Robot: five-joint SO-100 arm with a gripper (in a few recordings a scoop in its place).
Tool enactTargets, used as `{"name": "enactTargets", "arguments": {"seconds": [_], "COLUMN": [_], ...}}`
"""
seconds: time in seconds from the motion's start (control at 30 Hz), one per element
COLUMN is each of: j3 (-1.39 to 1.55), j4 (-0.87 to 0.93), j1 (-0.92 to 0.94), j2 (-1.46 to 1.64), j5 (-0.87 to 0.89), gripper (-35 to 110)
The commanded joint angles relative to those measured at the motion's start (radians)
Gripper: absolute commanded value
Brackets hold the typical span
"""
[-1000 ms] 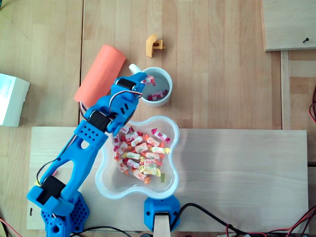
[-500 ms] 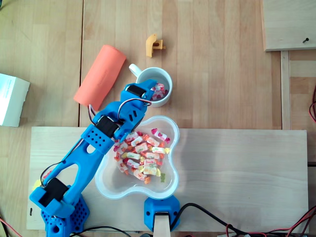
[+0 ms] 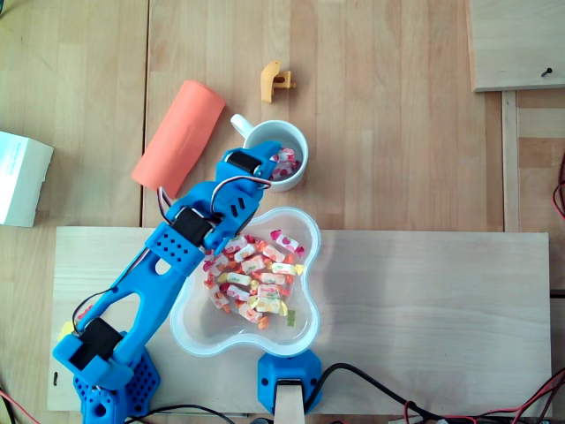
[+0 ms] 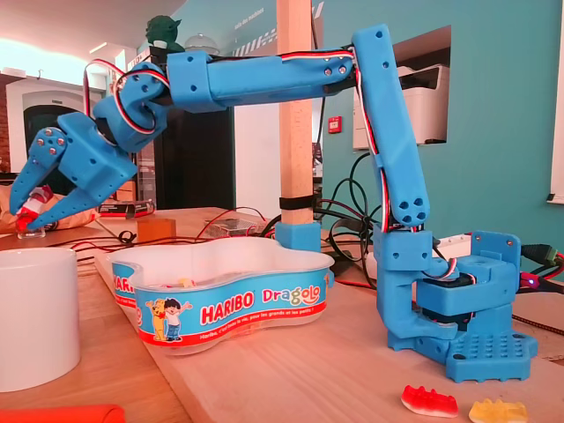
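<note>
text: "haribo" / "dragolo" | on: label band of candy tub (image 4: 264,310) | small print: unreadable

From above, the tub (image 3: 311,238) of wrapped sweets (image 3: 252,278) sits on the board (image 3: 424,309), and the mug (image 3: 305,163) stands just behind it on the table. The gripper (image 3: 269,159) hangs over the mug with a sweet (image 4: 26,216) between its fingers. A roll (image 3: 179,137) lies left of the mug.

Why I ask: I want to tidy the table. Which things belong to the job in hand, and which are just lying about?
In use: gripper, shut on a wrapped candy above the white mug; candy tub.
Lying about: orange roll; yellow part; white box; gummies.
</note>
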Motion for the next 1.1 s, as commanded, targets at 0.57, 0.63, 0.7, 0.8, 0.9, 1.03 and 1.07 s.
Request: {"name": "enactTargets", "arguments": {"seconds": [0.57,0.63,0.7,0.8,0.9,1.03,1.07], "j3": [-0.017,-0.017,-0.017,-0.017,-0.017,-0.017,-0.017], "j4": [-0.005,-0.005,-0.005,-0.005,-0.002,0.009,0.011], "j1": [0.009,0.009,0.009,0.009,0.009,0.009,0.009], "j2": [0.028,0.028,0.028,0.028,0.029,0.034,0.035], "j5": [-0.017,-0.017,-0.017,-0.017,-0.017,-0.017,-0.017], "gripper": [12,12,12,12,12,12,12]}}
